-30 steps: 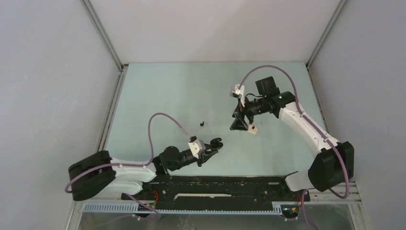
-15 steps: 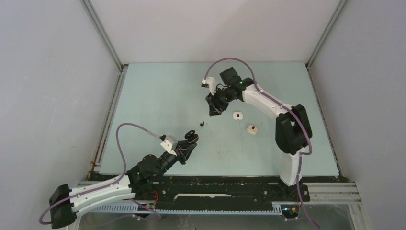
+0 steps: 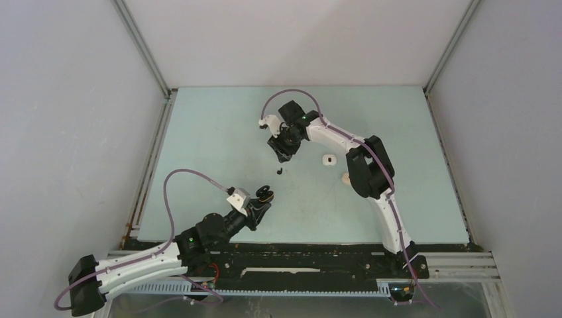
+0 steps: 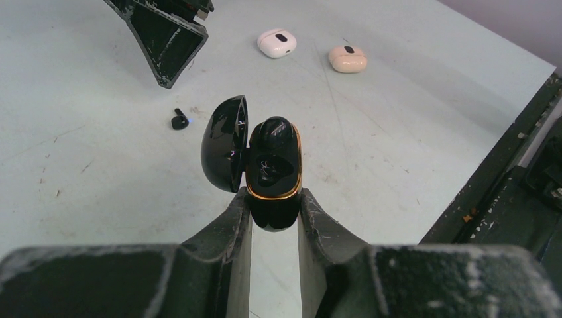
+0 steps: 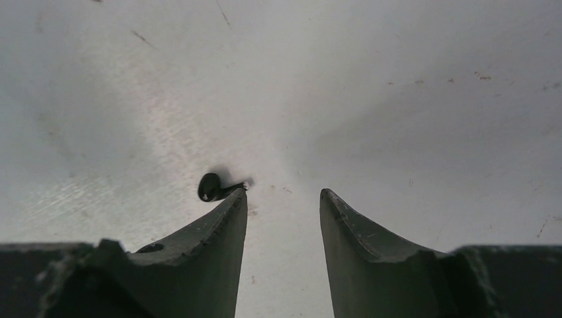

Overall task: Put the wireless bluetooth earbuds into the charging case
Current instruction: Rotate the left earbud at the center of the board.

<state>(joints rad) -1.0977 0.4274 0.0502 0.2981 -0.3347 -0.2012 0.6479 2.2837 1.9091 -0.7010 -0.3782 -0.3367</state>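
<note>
Right tool (image 5: 283,193) shifted left, beside black earbud (image 5: 211,187).

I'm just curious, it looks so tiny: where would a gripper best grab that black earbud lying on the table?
Probably by the rounded head of the black earbud, from straight above: it lies flat on the table, and its stem looks too thin to pinch.

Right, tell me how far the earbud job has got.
Done: the left gripper is shut on the black charging case, lid open. In hand: the right gripper, open, hangs beside the loose black earbud on the table, not around it. Left: grasp it and seat it in the case.
</note>
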